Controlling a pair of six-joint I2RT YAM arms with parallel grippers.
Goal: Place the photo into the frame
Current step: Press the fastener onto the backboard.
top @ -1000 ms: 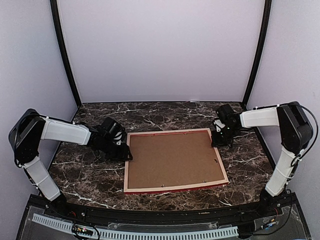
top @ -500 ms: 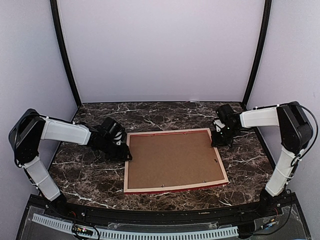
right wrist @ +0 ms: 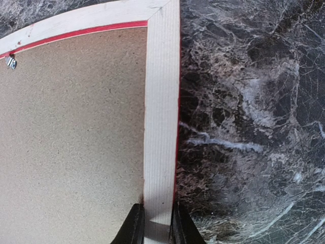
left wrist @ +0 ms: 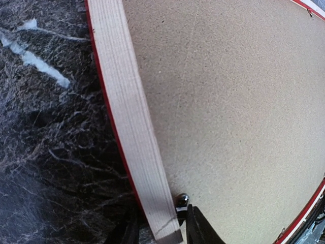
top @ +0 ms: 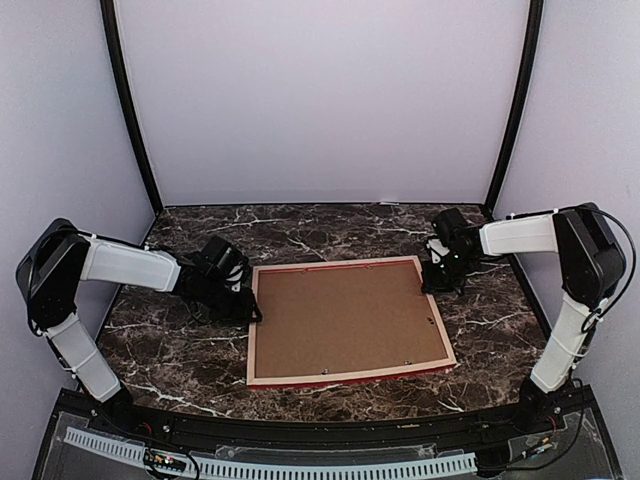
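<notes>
The frame lies face down on the marble table, its pale wood back up and a red edge showing. A brown backing board fills it. The photo is hidden. My left gripper straddles the frame's left rail. In the left wrist view that gripper is narrowly open, and a small metal tab sits between the rail and the inner finger. My right gripper is at the right rail near the far corner. In the right wrist view it is shut on the rail.
Dark marble table surrounds the frame on all sides. Pale walls and two black posts stand behind. A metal tab sits on the board by the far rail. A black bar with a white strip runs along the near edge.
The left gripper's jaws have narrowed around the left rail and the left wrist has shifted slightly. The frame and the right arm have not moved.
</notes>
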